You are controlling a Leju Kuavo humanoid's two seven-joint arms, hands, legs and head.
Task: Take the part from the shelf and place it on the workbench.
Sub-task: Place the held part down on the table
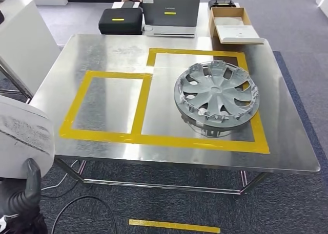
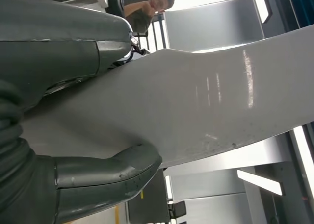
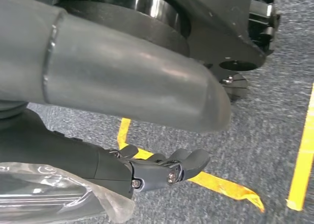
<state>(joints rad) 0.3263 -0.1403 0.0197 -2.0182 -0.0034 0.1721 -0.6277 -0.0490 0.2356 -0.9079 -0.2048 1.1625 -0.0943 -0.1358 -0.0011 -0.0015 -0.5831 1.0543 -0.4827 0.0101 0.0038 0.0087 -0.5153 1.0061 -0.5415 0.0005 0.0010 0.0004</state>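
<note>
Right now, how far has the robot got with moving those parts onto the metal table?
One wheel cover already lies on the table, inside the larger yellow-taped box. In hand: the left hand grips a white panel, held off the table's near left corner. Left to do: set it down, perhaps in the bare smaller taped box. The right hand hangs over the carpet, holding nothing.

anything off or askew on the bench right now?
One thing: the wheel cover sits off-centre in the right taped box, its rim lying over the yellow tape on the right side rather than fully inside. No visible damage or spill. The left hand holds a white panel with scuff marks.
</note>
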